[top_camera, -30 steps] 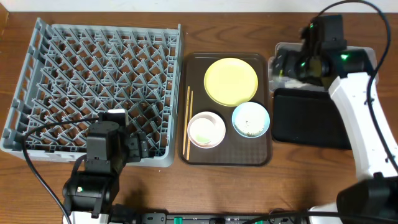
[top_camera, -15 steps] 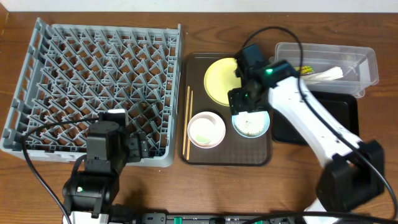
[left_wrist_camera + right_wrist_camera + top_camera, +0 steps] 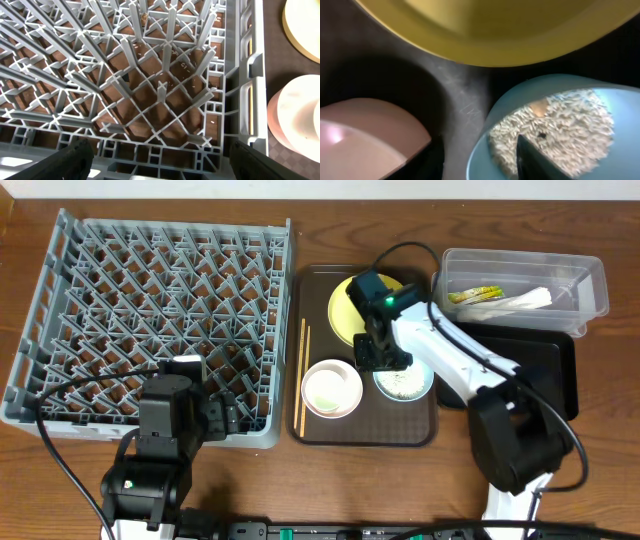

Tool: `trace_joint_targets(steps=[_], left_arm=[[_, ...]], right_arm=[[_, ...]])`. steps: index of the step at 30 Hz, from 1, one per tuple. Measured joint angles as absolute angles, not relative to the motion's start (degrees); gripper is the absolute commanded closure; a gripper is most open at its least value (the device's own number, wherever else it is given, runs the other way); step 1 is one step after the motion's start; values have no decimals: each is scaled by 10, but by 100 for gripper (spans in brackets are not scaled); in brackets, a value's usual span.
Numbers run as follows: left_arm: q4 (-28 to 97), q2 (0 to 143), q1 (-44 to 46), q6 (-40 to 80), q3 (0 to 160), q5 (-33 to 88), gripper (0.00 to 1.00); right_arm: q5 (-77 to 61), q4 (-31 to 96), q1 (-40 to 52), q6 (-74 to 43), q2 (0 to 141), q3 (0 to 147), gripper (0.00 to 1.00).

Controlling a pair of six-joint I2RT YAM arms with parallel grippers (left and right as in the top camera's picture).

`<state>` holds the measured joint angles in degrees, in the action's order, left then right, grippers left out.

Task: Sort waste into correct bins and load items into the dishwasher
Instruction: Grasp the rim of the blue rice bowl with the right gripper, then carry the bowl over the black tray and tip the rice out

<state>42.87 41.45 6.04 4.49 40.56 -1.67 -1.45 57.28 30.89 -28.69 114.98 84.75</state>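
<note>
On the brown serving tray (image 3: 420, 430) sit a yellow plate (image 3: 345, 315), a pinkish-white bowl (image 3: 332, 388) and a light blue bowl (image 3: 410, 383) holding rice scraps (image 3: 570, 125). Chopsticks (image 3: 303, 375) lie along the tray's left side. My right gripper (image 3: 385, 362) (image 3: 480, 162) is low over the blue bowl's left rim. One finger is outside the rim and one is over the rice, with a gap still showing, so it is open. My left gripper (image 3: 162, 167) stands wide open over the grey dish rack (image 3: 150, 310) at its near right corner, holding nothing.
The clear tub (image 3: 590, 280) at the back right holds the green-and-orange wrapper (image 3: 475, 293) and the white paper strip (image 3: 528, 300). The black tray (image 3: 545, 370) lies in front of it. The pinkish bowl (image 3: 365, 135) is close beside my right gripper's left finger.
My right arm swung from the clear tub left to the blue bowl on the tray, and its jaws narrowed. The left arm has not moved.
</note>
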Motion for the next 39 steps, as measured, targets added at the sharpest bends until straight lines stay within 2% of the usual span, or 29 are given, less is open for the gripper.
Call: trace_joint_targets(steps=[2, 6, 16, 23, 29, 39], left_arm=[[429, 415, 60, 45, 406, -17, 10], [429, 415, 60, 45, 406, -17, 10], [429, 415, 60, 45, 406, -17, 10], [429, 415, 60, 45, 406, -17, 10], [429, 415, 60, 45, 405, -17, 10], [429, 415, 60, 45, 406, -17, 10]], right_arm=[[-14, 571, 309, -295, 1161, 847, 84], [-14, 572, 309, -307, 1168, 847, 99], [-2, 582, 308, -307, 1145, 846, 99], [-32, 591, 295, -281, 1052, 846, 99], [-42, 606, 236, -277, 983, 846, 99], [-143, 567, 121, -273, 981, 805, 99]])
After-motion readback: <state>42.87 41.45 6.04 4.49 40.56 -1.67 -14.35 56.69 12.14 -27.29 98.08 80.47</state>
